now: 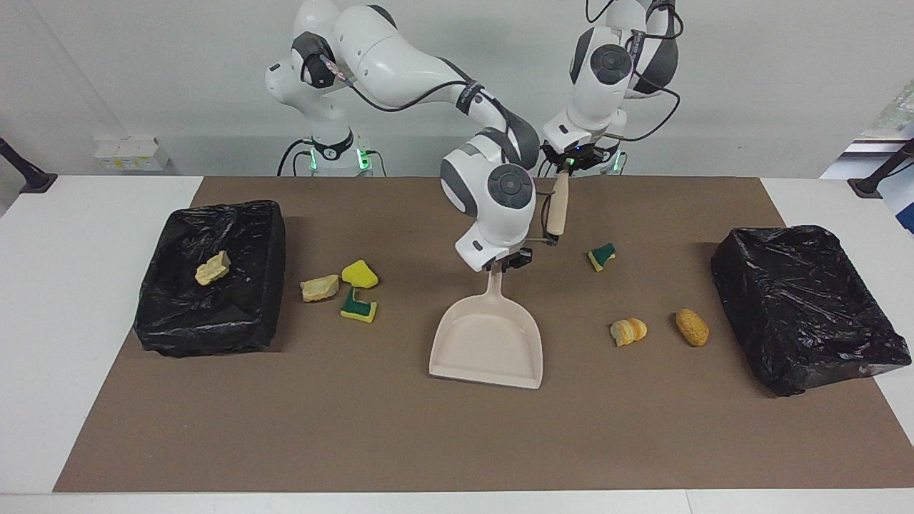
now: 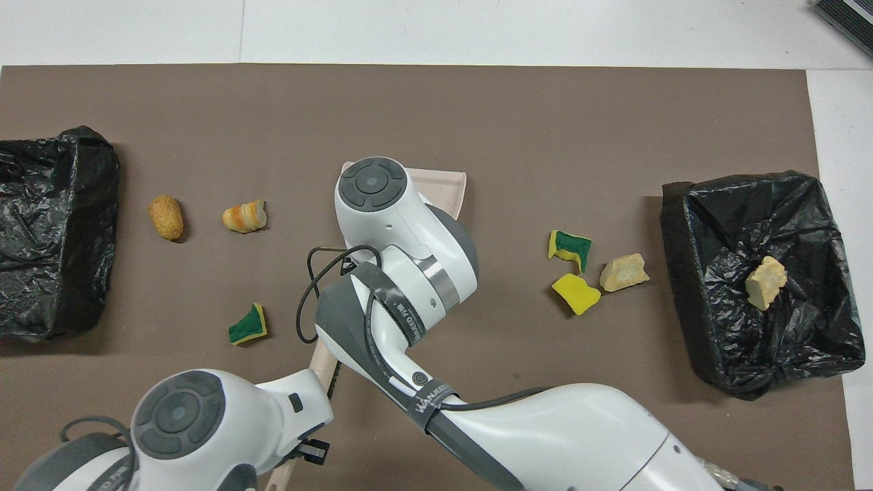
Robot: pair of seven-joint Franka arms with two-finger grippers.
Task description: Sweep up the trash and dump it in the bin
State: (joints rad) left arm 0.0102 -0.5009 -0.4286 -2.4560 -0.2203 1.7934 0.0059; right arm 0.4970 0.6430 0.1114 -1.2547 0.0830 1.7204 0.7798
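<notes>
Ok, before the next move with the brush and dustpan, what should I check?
1. Dustpan grip: right gripper shut on the dustpan handle: ok.
2. Brush grip: left gripper shut on the brush, which hangs in the air: ok.
3. Dustpan's front edge flat on the mat: ok.
4. Dustpan loaded: not ok, it is empty.
5. Mat cleared: not ok, six scraps lie on it, among them a sponge piece beside the brush.
6. Bin at the right arm's end open: ok.
</notes>
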